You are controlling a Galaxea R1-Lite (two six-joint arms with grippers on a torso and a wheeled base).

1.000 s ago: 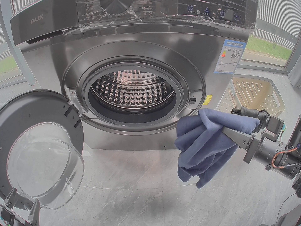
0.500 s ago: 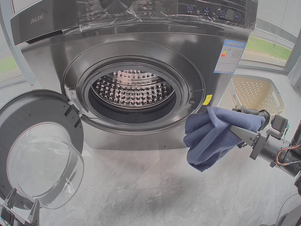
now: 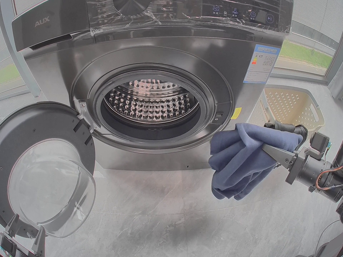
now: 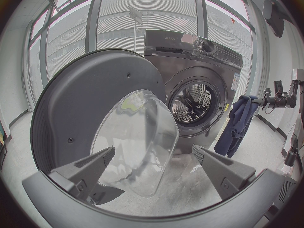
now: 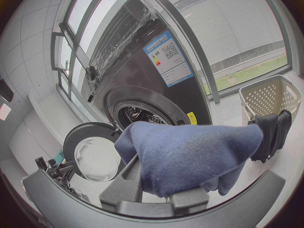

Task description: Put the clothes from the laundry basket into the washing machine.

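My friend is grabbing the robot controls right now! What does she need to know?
Left gripper: open, holding nothing, near the open door.
Right gripper: shut on the blue cloth, held in the air to the right of the drum opening, in front of the basket.
Done: door open, blue cloth out of the basket.
Left: put the blue cloth in the drum, which looks bare; then fetch the black clothes hanging on the basket rim.

Blue garment (image 3: 243, 157) bunched, hanging from right gripper (image 3: 266, 149), low beside port of washing machine (image 3: 150, 54). Round door (image 3: 39, 132) swung wide left. Beige laundry basket (image 3: 293, 106) right of machine, black clothing (image 5: 272, 133) draped over rim.
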